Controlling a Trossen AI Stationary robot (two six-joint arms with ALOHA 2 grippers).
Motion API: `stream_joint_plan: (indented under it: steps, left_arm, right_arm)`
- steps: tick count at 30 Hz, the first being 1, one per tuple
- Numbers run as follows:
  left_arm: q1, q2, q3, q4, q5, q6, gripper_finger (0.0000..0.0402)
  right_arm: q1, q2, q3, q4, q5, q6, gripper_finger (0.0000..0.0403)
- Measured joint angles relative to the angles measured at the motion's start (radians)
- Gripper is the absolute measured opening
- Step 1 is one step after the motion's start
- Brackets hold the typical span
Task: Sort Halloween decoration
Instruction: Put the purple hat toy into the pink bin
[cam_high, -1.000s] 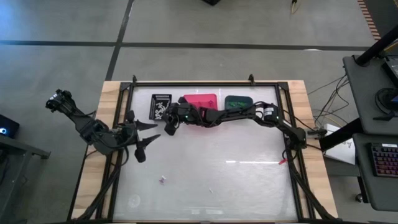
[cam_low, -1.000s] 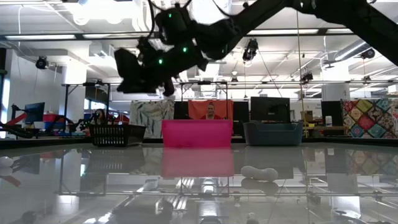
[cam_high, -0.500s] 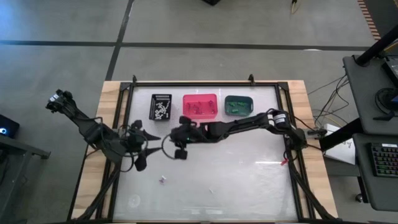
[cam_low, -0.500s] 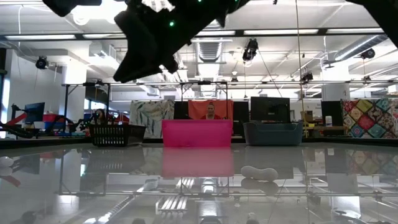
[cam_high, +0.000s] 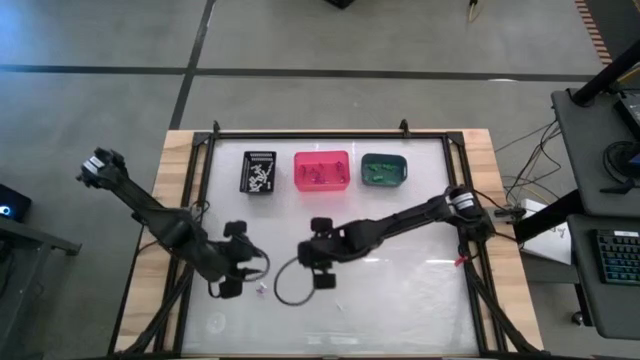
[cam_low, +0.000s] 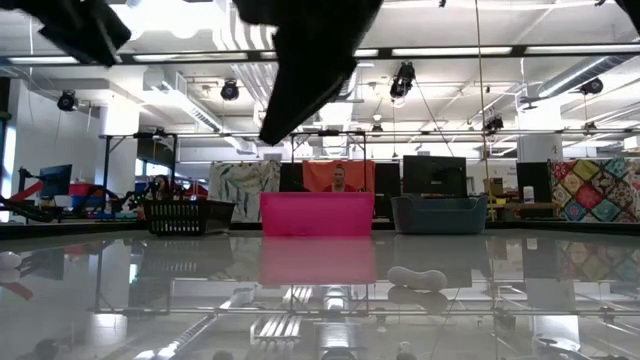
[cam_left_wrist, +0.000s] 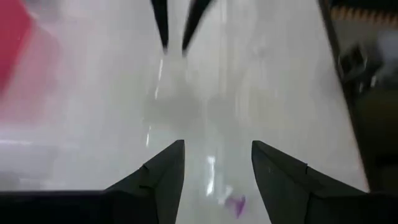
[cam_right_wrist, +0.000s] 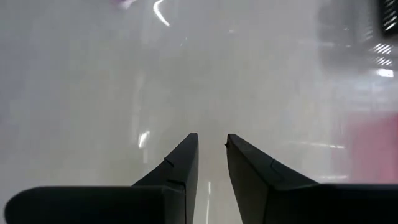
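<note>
Your left gripper (cam_left_wrist: 214, 163) is partly open and empty, low over the table's (cam_high: 400, 290) front-left area, with a purple trinket (cam_left_wrist: 236, 203) just beside its fingertips. Your right gripper (cam_right_wrist: 211, 155) hovers mid-table, fingers apart by a narrow gap, holding nothing. More trinkets sit in the black bin (cam_high: 258, 171), pink bin (cam_high: 321, 171) and teal bin (cam_high: 383, 169) along the far edge.

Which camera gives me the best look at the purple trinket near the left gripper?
The left wrist view: the purple trinket lies on the table just ahead of the open left gripper. The high view shows only a tiny speck beside that gripper. The low and right wrist views do not show it clearly.
</note>
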Motion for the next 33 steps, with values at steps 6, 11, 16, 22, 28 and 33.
stream_joint_plan:
  steps: [6,11,16,22,28,33]
  left_arm:
    - [-0.010,0.133,0.000,-0.003,0.069,0.054,0.0169]
    - [-0.039,0.226,0.000,0.002,0.134,0.044,0.0169]
    - [-0.091,0.284,0.000,0.009,0.189,-0.046,0.0169]
    - [-0.137,0.334,0.000,0.080,0.189,-0.115,0.0169]
    - [-0.144,0.405,0.000,0.109,0.188,-0.122,0.0169]
    - [-0.144,0.458,0.000,0.106,0.181,-0.127,0.0169]
  right_arm:
    - [0.070,-0.054,-0.007,-0.069,0.000,0.016,0.0077]
    - [0.116,-0.145,-0.066,-0.066,-0.001,0.039,0.0077]
    - [0.137,-0.267,-0.193,-0.012,0.008,0.090,0.0077]
    - [0.142,-0.375,-0.366,0.154,0.008,0.137,0.0077]
    - [0.141,-0.445,-0.472,0.220,0.014,0.189,0.0077]
    - [0.143,-0.454,-0.488,0.225,0.034,0.216,0.0077]
